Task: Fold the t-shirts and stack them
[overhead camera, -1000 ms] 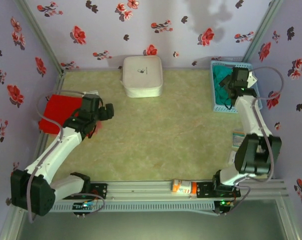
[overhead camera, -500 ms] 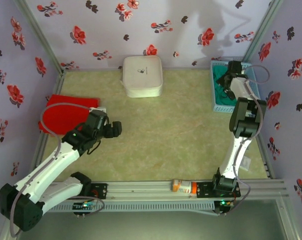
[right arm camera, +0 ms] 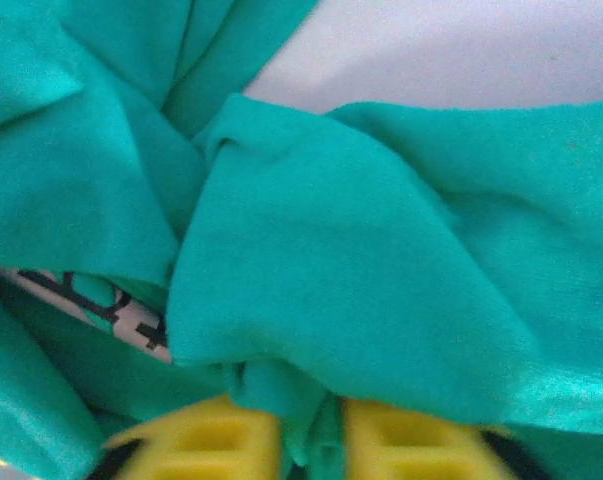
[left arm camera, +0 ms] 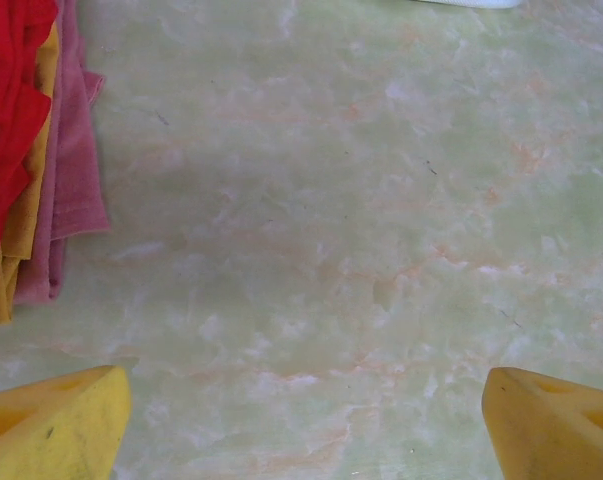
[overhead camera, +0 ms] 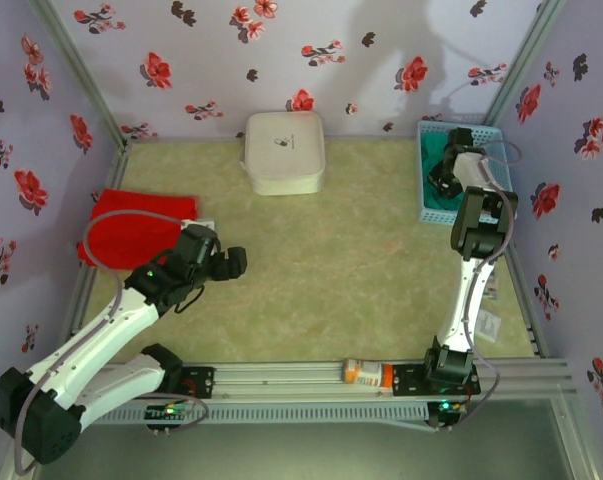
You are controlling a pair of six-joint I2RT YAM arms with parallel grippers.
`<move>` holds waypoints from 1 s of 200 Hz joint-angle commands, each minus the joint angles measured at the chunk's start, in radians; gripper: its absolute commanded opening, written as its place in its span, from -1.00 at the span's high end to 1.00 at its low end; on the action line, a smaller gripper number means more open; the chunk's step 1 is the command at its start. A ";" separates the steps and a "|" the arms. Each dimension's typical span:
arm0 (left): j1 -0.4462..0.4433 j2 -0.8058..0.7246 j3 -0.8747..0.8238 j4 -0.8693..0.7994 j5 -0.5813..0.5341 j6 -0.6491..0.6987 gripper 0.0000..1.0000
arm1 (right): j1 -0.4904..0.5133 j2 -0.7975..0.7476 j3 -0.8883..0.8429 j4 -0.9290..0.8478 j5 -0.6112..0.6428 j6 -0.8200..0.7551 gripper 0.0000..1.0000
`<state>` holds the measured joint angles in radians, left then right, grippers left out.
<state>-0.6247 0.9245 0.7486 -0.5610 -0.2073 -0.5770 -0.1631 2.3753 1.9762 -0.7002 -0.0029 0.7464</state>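
The left gripper [overhead camera: 229, 262] has drawn back off the red tee [overhead camera: 136, 235] — which lies folded at the left edge of the table [overhead camera: 331, 270] — and hangs with its fingers spread. The right gripper [right arm camera: 311, 440] has pushed deeper into the basket [overhead camera: 486, 132] and pinches a fold of the teal tee [right arm camera: 331, 280] — probably the next to lift out and fold.

My left gripper [overhead camera: 233, 263] hangs over the table [overhead camera: 341, 260], just right of the t-shirt [overhead camera: 131, 225] that lies at the left edge. A box [overhead camera: 284, 152] sits at the back, near the middle. At the back right, my right gripper [overhead camera: 440, 180] is down in the basket [overhead camera: 486, 131], on the other t-shirt [right arm camera: 361, 260] inside it.
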 commanded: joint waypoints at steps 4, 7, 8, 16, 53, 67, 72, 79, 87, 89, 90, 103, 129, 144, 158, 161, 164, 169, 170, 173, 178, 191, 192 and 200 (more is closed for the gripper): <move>-0.010 0.012 -0.013 0.016 0.006 -0.018 -0.81 | -0.015 -0.044 -0.025 -0.036 -0.006 0.002 1.00; -0.010 0.013 -0.012 0.018 0.006 -0.018 -0.82 | -0.014 -0.060 -0.031 -0.030 -0.003 0.002 1.00; -0.010 0.014 -0.012 0.019 0.006 -0.018 -0.82 | -0.014 -0.065 -0.035 -0.028 -0.001 0.002 1.00; -0.013 0.021 -0.014 0.026 0.012 -0.020 -0.82 | -0.010 -0.111 -0.070 -0.005 0.009 0.000 1.00; -0.012 0.033 -0.066 0.165 0.121 -0.059 -0.84 | 0.037 -0.355 -0.244 0.127 0.201 -0.043 1.00; -0.012 0.044 -0.072 0.194 0.142 -0.073 -0.84 | 0.058 -0.445 -0.322 0.204 0.286 -0.059 1.00; -0.012 0.047 -0.072 0.199 0.144 -0.075 -0.84 | 0.067 -0.474 -0.353 0.243 0.303 -0.070 1.00; -0.012 0.054 -0.074 0.205 0.144 -0.074 -0.83 | 0.081 -0.514 -0.392 0.292 0.344 -0.092 1.00; -0.012 0.064 -0.075 0.211 0.144 -0.073 -0.83 | 0.102 -0.551 -0.426 0.327 0.414 -0.114 1.00; -0.012 0.067 -0.075 0.214 0.144 -0.073 -0.83 | 0.107 -0.561 -0.433 0.333 0.427 -0.119 1.00; -0.012 0.069 -0.074 0.214 0.143 -0.072 -0.83 | 0.109 -0.564 -0.436 0.335 0.432 -0.121 1.00; -0.012 0.080 -0.070 0.209 0.146 -0.068 -0.83 | 0.134 -0.624 -0.478 0.375 0.490 -0.154 1.00; -0.013 0.079 -0.073 0.204 0.150 -0.063 -0.83 | 0.175 -0.768 -0.574 0.452 0.548 -0.216 1.00; -0.013 0.073 -0.075 0.205 0.151 -0.055 -0.83 | 0.204 -0.861 -0.629 0.474 0.564 -0.249 1.00; -0.011 0.067 -0.070 0.201 0.148 -0.046 -0.83 | 0.232 -0.951 -0.680 0.481 0.519 -0.313 1.00; -0.008 0.067 -0.068 0.201 0.147 -0.045 -0.83 | 0.236 -0.976 -0.691 0.484 0.500 -0.332 1.00; -0.006 0.068 -0.066 0.198 0.147 -0.044 -0.83 | 0.243 -0.998 -0.703 0.485 0.484 -0.345 1.00; -0.005 0.068 -0.060 0.196 0.148 -0.041 -0.83 | 0.254 -1.034 -0.723 0.490 0.469 -0.365 1.00; -0.004 0.069 -0.059 0.195 0.148 -0.040 -0.83 | 0.255 -1.042 -0.727 0.490 0.468 -0.366 1.00; -0.004 0.069 -0.054 0.193 0.148 -0.037 -0.83 | 0.265 -1.066 -0.735 0.490 0.466 -0.377 1.00; -0.003 0.070 -0.049 0.192 0.148 -0.032 -0.83 | 0.280 -1.102 -0.752 0.487 0.463 -0.391 1.00; 0.000 0.074 -0.031 0.188 0.147 -0.015 -0.83 | 0.315 -1.201 -0.794 0.473 0.439 -0.425 1.00; 0.001 0.073 -0.030 0.188 0.148 -0.013 -0.82 | 0.318 -1.208 -0.797 0.472 0.435 -0.429 1.00; 0.002 0.074 -0.017 0.185 0.148 0.000 -0.79 | 0.335 -1.263 -0.812 0.449 0.403 -0.449 1.00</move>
<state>-0.6300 1.0031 0.6838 -0.3748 -0.0727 -0.6205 0.1219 1.2797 1.2037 -0.2813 0.4526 0.4156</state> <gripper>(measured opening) 0.911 0.043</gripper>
